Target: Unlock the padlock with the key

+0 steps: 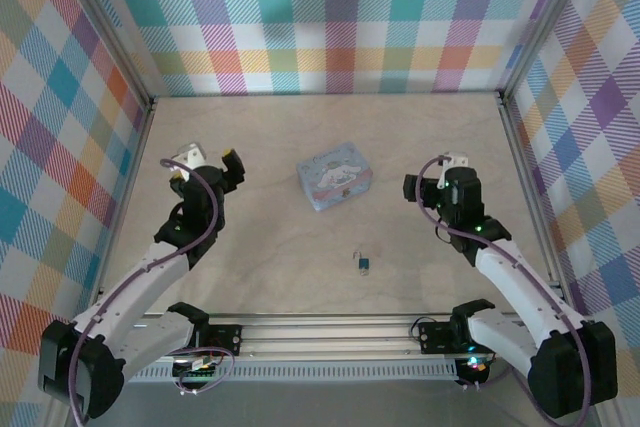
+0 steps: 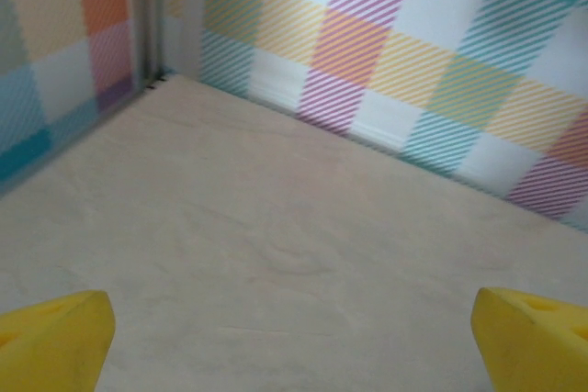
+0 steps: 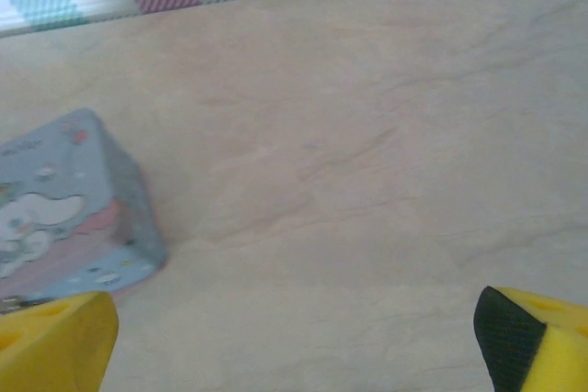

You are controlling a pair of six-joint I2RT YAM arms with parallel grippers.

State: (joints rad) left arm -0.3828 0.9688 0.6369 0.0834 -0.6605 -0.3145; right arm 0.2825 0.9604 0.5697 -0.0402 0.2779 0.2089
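I'm seeing the padlock (image 1: pixel 362 265) lying close to the table's near edge, its loop pointing toward the far edge. Both grippers are gaping empty. The right gripper (image 1: pixel 432 171) is hovering nearer it than the left gripper (image 1: pixel 210 156).

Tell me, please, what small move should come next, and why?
Probably draw the right gripper back toward the padlock, which lies on the table on the near side of the tin. Both it and the left gripper are open, holding nothing.
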